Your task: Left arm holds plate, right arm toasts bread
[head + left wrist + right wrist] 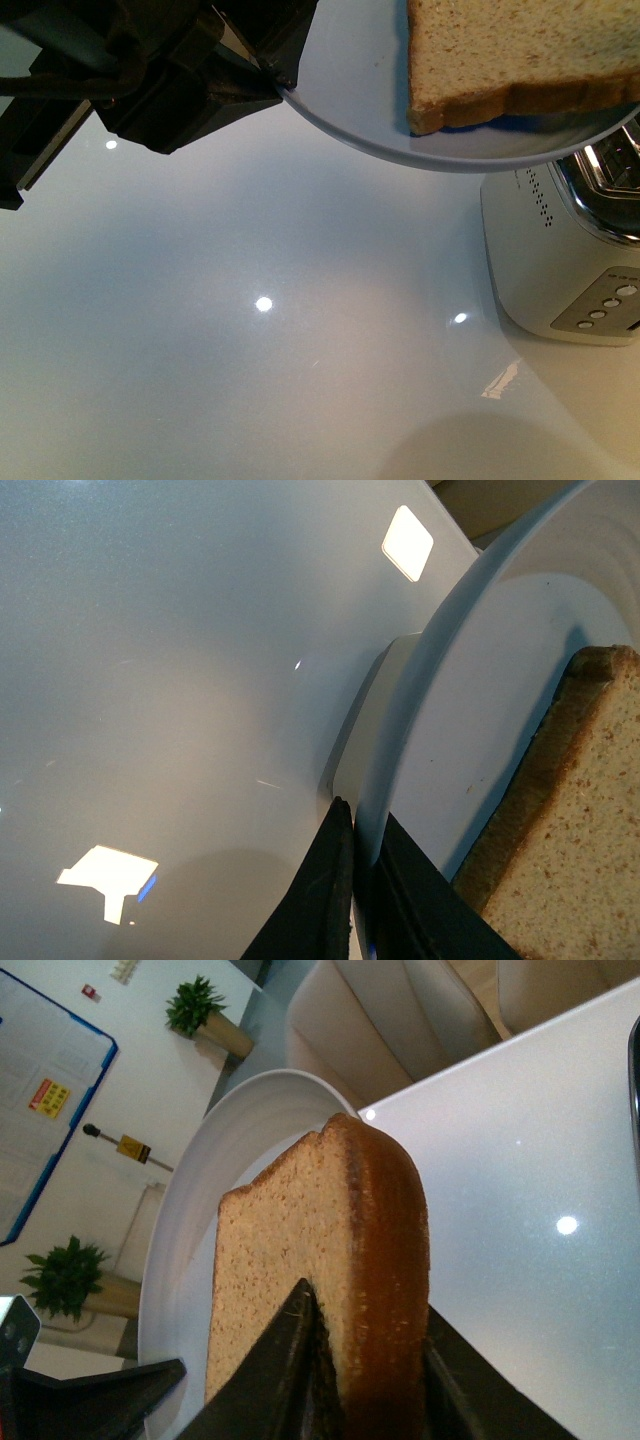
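Note:
The pale blue-grey plate [360, 90] is held in the air at the top of the front view, above the white table. My left gripper [275, 82] is shut on its rim; the left wrist view shows its black fingers [330, 880] clamped on the plate edge [440, 680]. The bread [515, 55], a tan slice with brown crust, lies on the plate at the top right. My right gripper [365, 1360] is closing on the bread [300, 1230], with the plate [200, 1200] behind it. The right gripper does not show in the front view.
A white toaster [560, 250] with a chrome slot [610, 185] and round buttons stands on the table at the right, just below the plate's edge. Beige chairs [390, 1020] stand beyond the table's far side.

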